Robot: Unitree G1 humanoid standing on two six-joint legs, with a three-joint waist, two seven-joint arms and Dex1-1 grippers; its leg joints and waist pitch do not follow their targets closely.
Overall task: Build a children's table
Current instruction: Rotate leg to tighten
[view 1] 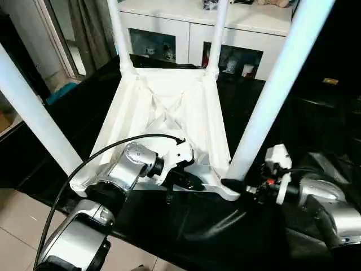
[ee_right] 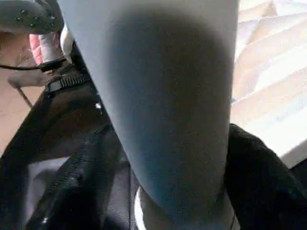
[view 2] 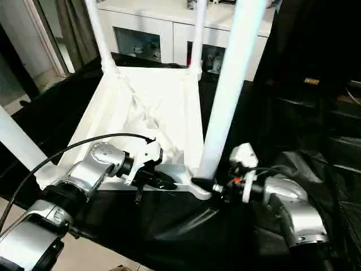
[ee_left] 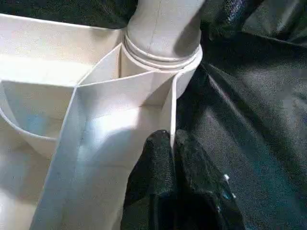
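Note:
The children's table lies upside down on black cloth, its ribbed white underside [view 1: 169, 107] facing up. Four white legs stand in the corner sockets: near right [view 1: 276, 90], near left [view 1: 34, 118], far left [view 1: 115, 34] and far right [view 1: 219, 34]. My left gripper [view 1: 189, 180] rests at the near rim, and in the left wrist view its fingers [ee_left: 158, 163] are pinched together on a thin rim wall beside the socket [ee_left: 163, 52]. My right gripper [view 1: 240, 185] is at the foot of the near right leg [ee_right: 163, 105], which runs close between its fingers.
A white cabinet [view 1: 186, 28] with glass doors stands behind the table. Black cloth [view 1: 192, 226] covers the work surface, with tiled floor [view 1: 17, 226] at the near left. A black cable [view 1: 84, 166] arcs over my left forearm.

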